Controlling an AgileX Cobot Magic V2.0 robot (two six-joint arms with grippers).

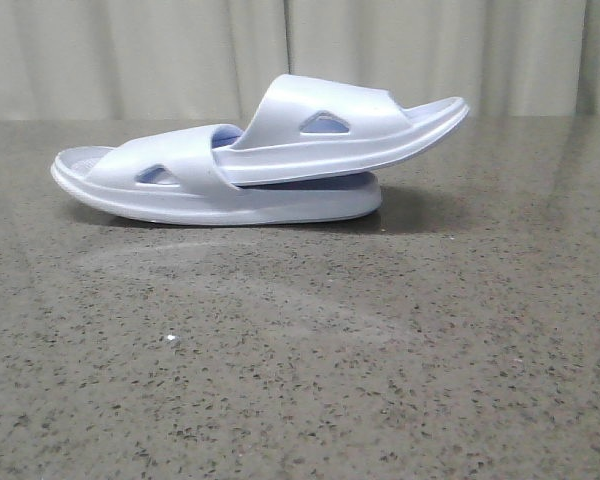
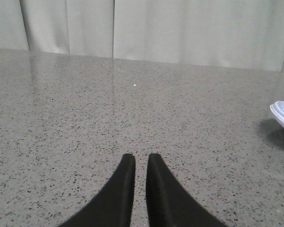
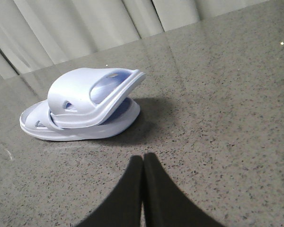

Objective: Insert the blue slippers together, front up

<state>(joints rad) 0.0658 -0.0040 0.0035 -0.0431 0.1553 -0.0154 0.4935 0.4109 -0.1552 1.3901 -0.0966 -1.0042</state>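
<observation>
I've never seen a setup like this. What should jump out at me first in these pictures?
The pair of pale blue slippers in the middle of the speckled grey table: one lies flat, and the other is tucked under its strap, tilted with its far end raised toward the right. Neither gripper touches them. The right gripper sits back from the pair with its dark fingers pressed together, and the left gripper sits off to the side, fingers nearly closed.

speckled grey stone table [image 1: 300, 380], pale pleated curtain [image 1: 130, 50] behind
</observation>
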